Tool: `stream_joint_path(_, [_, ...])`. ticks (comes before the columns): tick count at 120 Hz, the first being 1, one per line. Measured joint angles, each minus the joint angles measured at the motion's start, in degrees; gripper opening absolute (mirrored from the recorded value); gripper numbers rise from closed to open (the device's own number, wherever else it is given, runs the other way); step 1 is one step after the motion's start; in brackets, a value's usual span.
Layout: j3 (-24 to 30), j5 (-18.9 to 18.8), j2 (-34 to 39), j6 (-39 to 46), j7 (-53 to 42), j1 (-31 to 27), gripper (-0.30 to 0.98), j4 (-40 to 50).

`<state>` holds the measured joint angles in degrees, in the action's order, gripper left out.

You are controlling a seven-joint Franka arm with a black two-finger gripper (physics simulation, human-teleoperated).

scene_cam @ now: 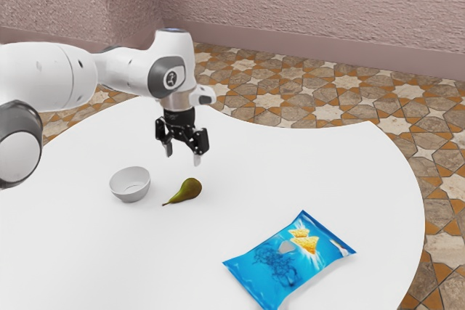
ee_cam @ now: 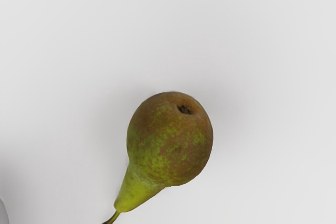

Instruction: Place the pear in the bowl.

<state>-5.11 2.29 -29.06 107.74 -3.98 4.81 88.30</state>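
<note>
I see my black claw point(scene_cam: 183, 154) spread above the green-brown pear point(scene_cam: 190, 189), in from the far edge of the white worktop point(scene_cam: 290, 172), near the round grey bowl point(scene_cam: 131, 192). The shiny blue bag point(scene_cam: 265, 272) pictures chips.

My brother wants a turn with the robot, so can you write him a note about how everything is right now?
Hand: open and empty, up above the table with the pear below it.
Pear: lying on its side on the table, stem end toward the bowl's side.
Bowl: on the table, on the exterior view's left of the pear, not touching it.
Chip bag: off to the exterior view's right; not part of the job.
Done: the pear is not picked up or in the bowl.
Left: lower, grip the pear, lift it, put it in the bowl, let go.
</note>
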Motion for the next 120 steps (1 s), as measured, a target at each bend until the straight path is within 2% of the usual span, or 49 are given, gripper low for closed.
stream_joint_path(17, [0.17, -2.26, -0.81, 7.12, -3.48, -0.02, 0.69, 4.81])
stream_joint_path(46, [0.24, -3.35, -2.69, 14.72, -8.16, 0.01, 0.69, 6.62])
stream_joint_path(75, [0.28, -3.48, -2.69, 17.39, -12.12, 0.09, 0.69, 10.09])
stream_joint_path(120, [0.53, -4.57, -2.97, 18.9, -16.71, 0.36, 0.69, 10.66])
